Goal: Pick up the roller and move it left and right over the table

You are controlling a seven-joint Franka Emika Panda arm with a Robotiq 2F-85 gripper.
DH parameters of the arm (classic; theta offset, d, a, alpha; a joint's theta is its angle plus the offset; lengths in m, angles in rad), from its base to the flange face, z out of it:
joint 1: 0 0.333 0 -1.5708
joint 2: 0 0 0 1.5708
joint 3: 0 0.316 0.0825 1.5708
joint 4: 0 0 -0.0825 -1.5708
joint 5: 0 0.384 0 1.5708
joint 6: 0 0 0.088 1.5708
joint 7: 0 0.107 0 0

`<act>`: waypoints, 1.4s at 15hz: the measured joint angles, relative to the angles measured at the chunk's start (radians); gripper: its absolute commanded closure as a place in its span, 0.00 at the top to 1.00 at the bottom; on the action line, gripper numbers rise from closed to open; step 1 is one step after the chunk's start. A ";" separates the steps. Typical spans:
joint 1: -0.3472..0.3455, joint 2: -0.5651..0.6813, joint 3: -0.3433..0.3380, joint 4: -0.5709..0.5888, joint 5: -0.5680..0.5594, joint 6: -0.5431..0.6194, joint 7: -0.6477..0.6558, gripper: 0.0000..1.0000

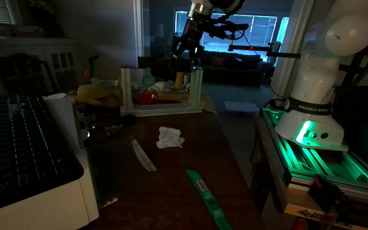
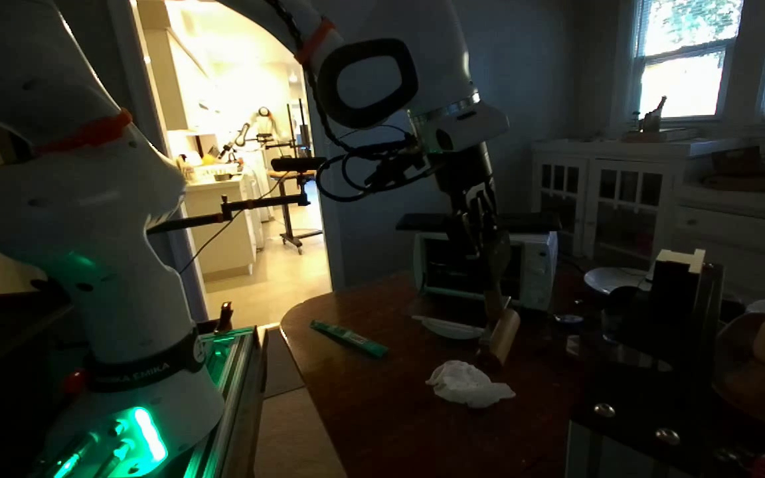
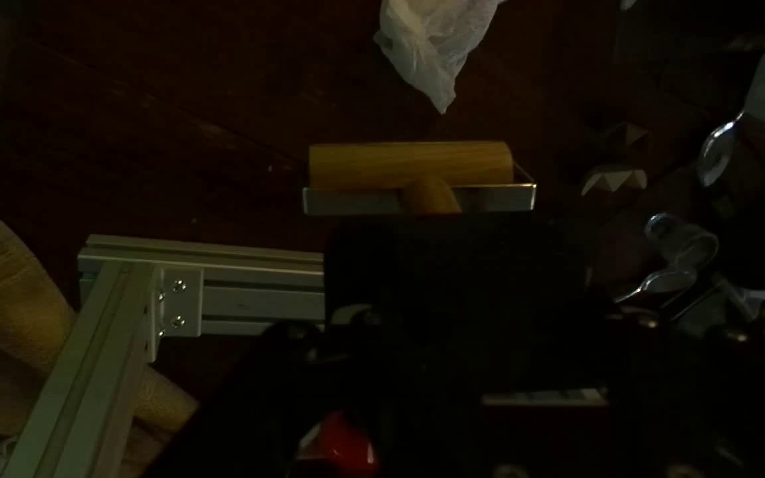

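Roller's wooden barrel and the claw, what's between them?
The metal bracket and the visible bit of wooden handle; the wrist view shows both.
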 measured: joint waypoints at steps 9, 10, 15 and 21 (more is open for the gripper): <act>0.029 -0.022 0.015 -0.029 0.042 -0.009 -0.010 0.34; 0.028 -0.015 0.018 -0.031 0.042 -0.011 -0.010 0.34; 0.031 0.043 0.074 -0.039 0.040 -0.034 0.027 0.34; 0.042 0.105 0.102 -0.038 0.040 -0.026 0.106 0.34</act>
